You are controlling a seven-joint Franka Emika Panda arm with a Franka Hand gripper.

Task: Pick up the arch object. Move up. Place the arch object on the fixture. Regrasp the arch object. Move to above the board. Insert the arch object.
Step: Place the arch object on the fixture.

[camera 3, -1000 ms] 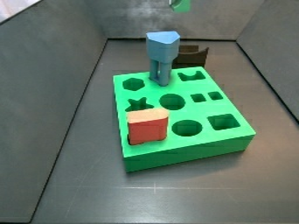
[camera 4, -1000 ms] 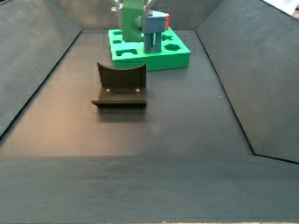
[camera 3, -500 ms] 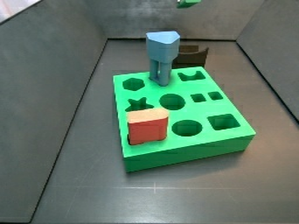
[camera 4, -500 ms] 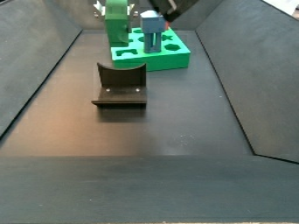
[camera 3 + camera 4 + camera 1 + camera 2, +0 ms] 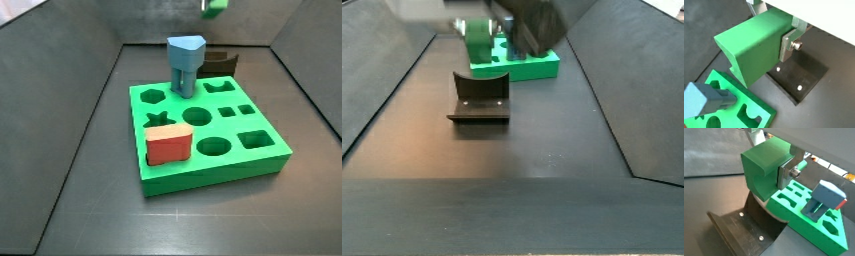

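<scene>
The arch object is a green block with a curved notch, and my gripper is shut on it. One silver finger presses its side; the opposite finger is hidden behind the block. In a side view the arch object hangs just above the far edge of the dark fixture, between it and the green board. Both wrist views show the fixture under the block. Another side view shows only the arch object's lower tip at the frame's upper edge, above the fixture.
A tall blue peg stands in the board at its far side. A red-brown cube sits in its near left corner. Dark sloping walls enclose the floor on both sides.
The gripper has carried the arch object off the board's airspace toward the fixture and lowered it. Board, peg, cube and fixture have not moved.
</scene>
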